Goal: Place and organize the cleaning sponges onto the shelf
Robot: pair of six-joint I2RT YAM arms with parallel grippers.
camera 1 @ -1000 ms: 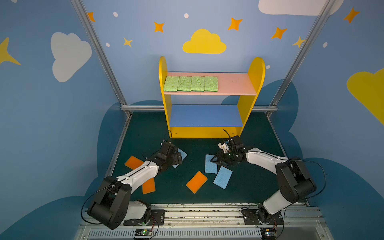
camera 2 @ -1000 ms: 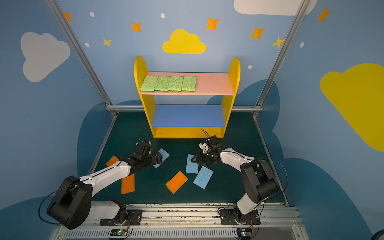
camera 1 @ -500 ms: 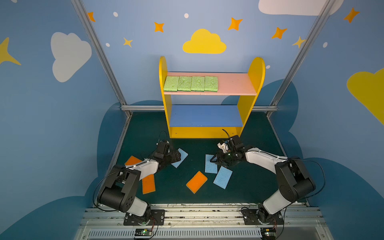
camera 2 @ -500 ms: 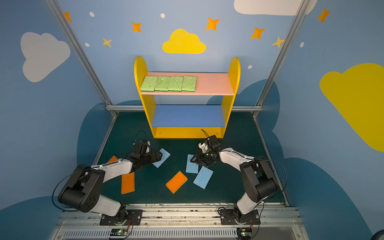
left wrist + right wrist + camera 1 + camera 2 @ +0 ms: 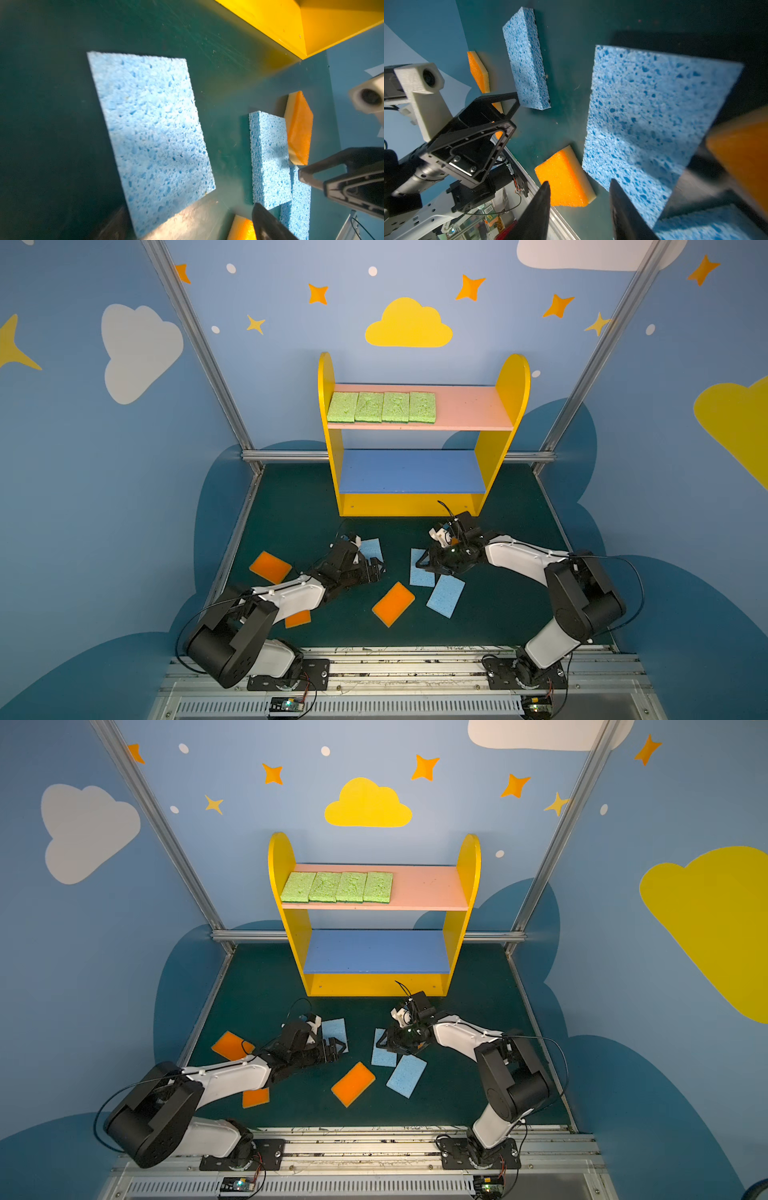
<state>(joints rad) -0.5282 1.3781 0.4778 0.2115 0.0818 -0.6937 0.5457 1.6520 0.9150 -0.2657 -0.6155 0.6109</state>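
At 12 o'clock on the mat [image 5: 291,510], against the back wall: shelf [image 5: 328,439]. Four green sponges [image 5: 382,407] sit side by side on its pink board [image 5: 469,408], packed toward the 9 o'clock end. The other sponges lie flat on the mat at 6 o'clock of the shelf.

Left gripper [image 5: 376,566] is low over the 6 o'clock end of first blue sponge [image 5: 370,547]. Left wrist view: jaws spread wider than the sponge, gripping nothing.

Right gripper [image 5: 579,184] is above second blue sponge [image 5: 422,580]. Fingers [image 5: 542,207] are partly apart, one over the sponge's edge and one off it, nothing clamped.

- Third blue sponge [image 5: 445,595]: just beside the second, at its 5 o'clock.
- Orange sponge 1 [image 5: 392,603]: 9 o'clock of the third blue.
- Orange sponge 2 [image 5: 270,567]: 9 o'clock of the left gripper.
- Orange sponge 3 [image 5: 298,618]: half under the left arm.
- Orange sponge 4 [image 5: 299,128]: just beside the second blue, under the right wrist.
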